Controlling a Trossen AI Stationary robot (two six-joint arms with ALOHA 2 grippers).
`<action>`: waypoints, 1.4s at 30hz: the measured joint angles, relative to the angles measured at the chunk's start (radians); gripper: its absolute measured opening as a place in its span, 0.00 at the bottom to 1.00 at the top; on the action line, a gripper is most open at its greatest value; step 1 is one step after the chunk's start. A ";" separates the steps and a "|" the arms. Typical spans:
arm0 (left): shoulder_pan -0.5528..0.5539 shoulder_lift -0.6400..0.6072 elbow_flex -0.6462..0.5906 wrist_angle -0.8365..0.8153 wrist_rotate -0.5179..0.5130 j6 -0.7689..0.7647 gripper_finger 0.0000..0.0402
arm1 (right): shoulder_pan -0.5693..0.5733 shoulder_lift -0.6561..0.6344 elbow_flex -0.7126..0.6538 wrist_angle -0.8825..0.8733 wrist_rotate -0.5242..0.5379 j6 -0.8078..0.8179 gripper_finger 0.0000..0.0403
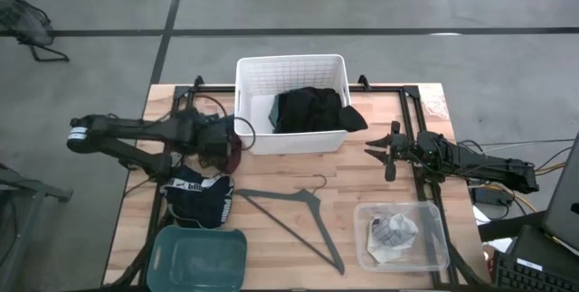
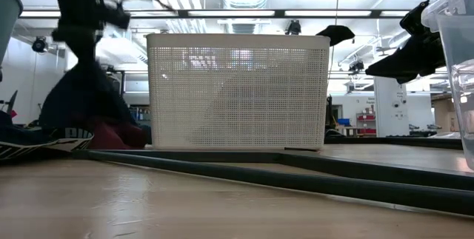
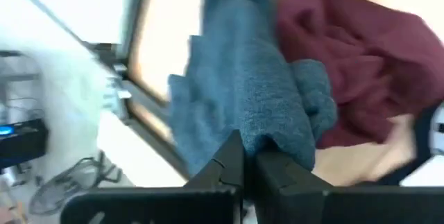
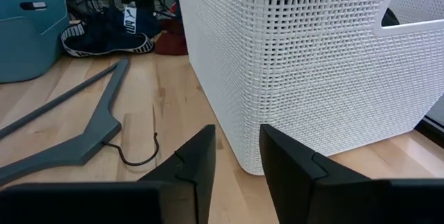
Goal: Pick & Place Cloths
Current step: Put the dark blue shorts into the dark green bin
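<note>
At the counter's (image 1: 280, 238) near edge sit a teal bin (image 1: 199, 260) on the left and a clear tub (image 1: 401, 236) on the right, with a grey hanger (image 1: 298, 215) between them. Just behind the bin lies the navy cloth (image 1: 199, 197) with white print. Past it, the left gripper (image 3: 250, 160) has its jaws clamped on a blue cloth (image 3: 243, 106), lifted beside the maroon cloth (image 3: 347, 64) at the basket's left wall. The right gripper (image 1: 384, 152) hovers right of the basket, jaws apart and empty. Farthest back, the white basket (image 1: 291, 70) holds a black cloth (image 1: 312, 109) and a teal cloth (image 1: 273, 111).
</note>
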State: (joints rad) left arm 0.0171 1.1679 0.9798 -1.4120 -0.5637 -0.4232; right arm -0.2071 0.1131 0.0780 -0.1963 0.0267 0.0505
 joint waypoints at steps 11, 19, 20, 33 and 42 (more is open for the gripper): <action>-0.084 -0.111 0.289 -0.161 -0.190 -0.076 0.02 | 0.000 0.000 0.000 0.000 0.000 0.000 0.35; -0.125 -0.162 0.472 -0.160 -0.081 -0.050 0.02 | 0.000 0.000 0.000 0.000 0.000 0.000 0.41; -0.125 -0.167 0.494 -0.160 -0.047 -0.050 0.02 | 0.000 0.000 0.000 0.000 0.000 -0.001 0.41; -0.141 -0.193 0.603 -0.148 0.399 -0.193 0.02 | 0.000 0.000 0.000 0.000 0.000 0.000 0.49; -0.226 -0.174 0.602 0.019 0.614 -0.258 0.02 | 0.000 0.000 0.000 0.000 0.000 0.000 0.48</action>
State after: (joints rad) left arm -0.2094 0.9936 1.5814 -1.3929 0.0506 -0.6814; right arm -0.2070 0.1135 0.0780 -0.1960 0.0266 0.0501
